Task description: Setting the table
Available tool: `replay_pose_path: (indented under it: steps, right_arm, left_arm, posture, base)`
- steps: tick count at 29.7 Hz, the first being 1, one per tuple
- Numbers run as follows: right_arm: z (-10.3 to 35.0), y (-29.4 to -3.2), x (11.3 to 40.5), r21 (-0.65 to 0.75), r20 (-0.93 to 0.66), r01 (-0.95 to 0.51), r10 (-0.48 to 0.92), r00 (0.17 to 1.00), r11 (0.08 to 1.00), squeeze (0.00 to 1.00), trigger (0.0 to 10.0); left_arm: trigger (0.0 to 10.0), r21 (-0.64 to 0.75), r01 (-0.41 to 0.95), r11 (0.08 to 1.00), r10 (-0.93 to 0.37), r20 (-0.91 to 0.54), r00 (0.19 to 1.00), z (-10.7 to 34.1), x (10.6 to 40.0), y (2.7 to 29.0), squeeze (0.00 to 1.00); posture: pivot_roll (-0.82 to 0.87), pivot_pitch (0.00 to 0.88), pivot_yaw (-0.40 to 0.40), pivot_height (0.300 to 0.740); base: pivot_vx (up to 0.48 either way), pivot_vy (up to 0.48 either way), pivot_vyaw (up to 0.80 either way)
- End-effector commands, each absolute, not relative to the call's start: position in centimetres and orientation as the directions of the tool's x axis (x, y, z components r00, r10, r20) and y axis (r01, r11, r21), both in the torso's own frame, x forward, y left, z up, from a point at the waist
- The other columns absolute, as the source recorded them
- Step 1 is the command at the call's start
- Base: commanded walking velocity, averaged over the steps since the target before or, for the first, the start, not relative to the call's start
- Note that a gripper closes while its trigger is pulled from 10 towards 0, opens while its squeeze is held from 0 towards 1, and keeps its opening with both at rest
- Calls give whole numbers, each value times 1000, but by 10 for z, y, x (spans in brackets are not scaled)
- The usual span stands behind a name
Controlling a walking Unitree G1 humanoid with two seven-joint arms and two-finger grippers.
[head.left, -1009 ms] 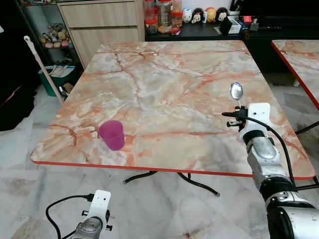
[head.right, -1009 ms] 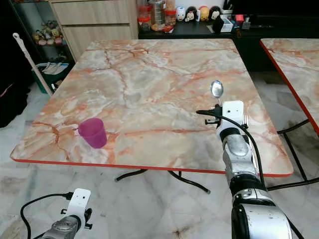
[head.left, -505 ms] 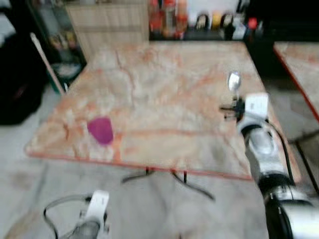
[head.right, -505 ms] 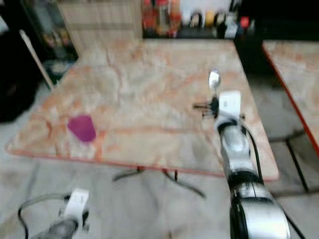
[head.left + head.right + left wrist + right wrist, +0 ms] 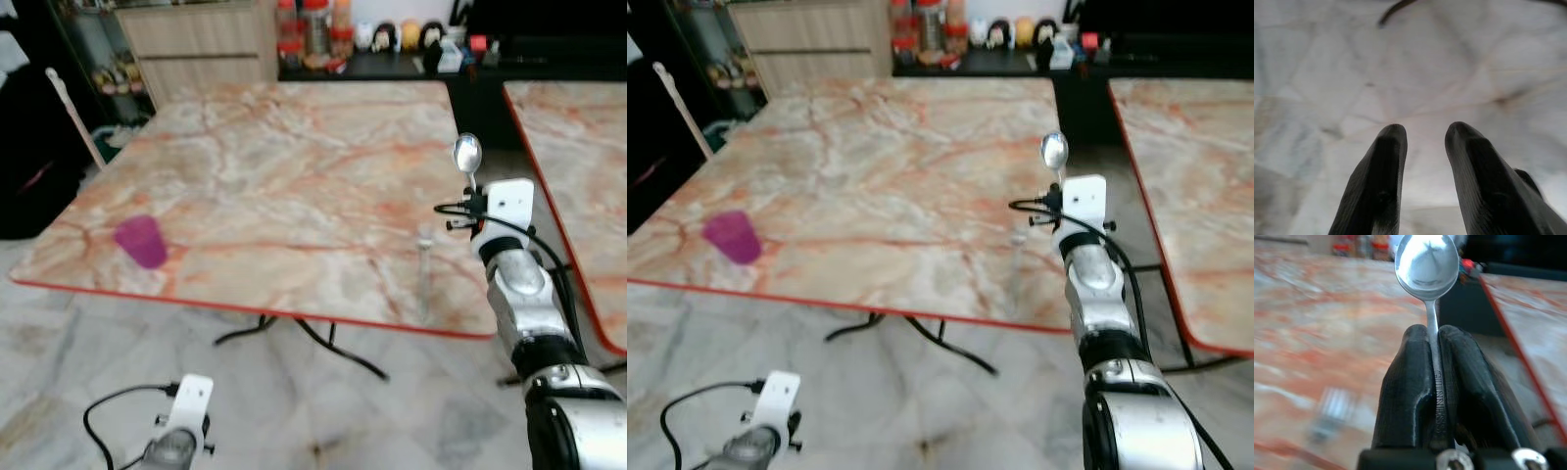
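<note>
A silver spoon point(image 5: 467, 155) stands upright, bowl up, over the right part of the marble table point(image 5: 294, 166). My right gripper point(image 5: 1432, 335) is shut on its handle, also seen from the head point(image 5: 473, 193). A fork point(image 5: 423, 271), blurred, lies on the table near the front edge, just left of my right arm. A purple cup point(image 5: 140, 241) stands near the table's front left corner. My left gripper point(image 5: 1422, 134) hangs low over the floor, open with nothing between its fingers; its wrist point(image 5: 186, 416) shows below the table edge.
A second marble table point(image 5: 573, 147) stands to the right, a narrow gap away. Behind are a wooden cabinet point(image 5: 196, 44) and a dark shelf with jars and figurines point(image 5: 392, 39). A broom handle point(image 5: 69, 108) leans at the left. Table legs point(image 5: 304, 338) cross the floor.
The whole picture has shifted, so the camera has moved and the table sits further left. My right gripper still holds the spoon upright. The fork now shows beside my right arm.
</note>
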State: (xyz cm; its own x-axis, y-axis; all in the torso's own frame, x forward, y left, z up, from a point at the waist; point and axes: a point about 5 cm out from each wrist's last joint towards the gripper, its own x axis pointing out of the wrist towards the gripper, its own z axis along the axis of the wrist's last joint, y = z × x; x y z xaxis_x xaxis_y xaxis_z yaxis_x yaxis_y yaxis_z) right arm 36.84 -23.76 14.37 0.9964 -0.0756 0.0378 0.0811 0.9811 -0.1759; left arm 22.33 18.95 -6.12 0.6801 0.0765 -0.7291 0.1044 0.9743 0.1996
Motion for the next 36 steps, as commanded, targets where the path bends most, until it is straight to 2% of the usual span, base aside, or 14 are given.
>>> replay_pose_path:
  steps: [1,14,36]
  right_arm:
    - [154,-231,373,-165,73,72,-60,995,984,0,10000]
    - [156,-234,373,-176,68,86,-75,995,981,0,10000]
    - [154,-234,372,-178,58,85,-76,995,980,0,10000]
  left_arm:
    - [10000,223,98,970,100,-731,675,-61,222,198,0]
    - [10000,226,99,969,101,-730,675,-60,224,199,0]
    - [10000,224,96,970,102,-731,674,-60,223,199,0]
  posture:
    - [-76,41,60,740]
    - [-78,51,62,740]
    - [-80,50,64,740]
  base:
    - [0,-364,0]
    - [0,-353,0]
    - [334,-305,0]
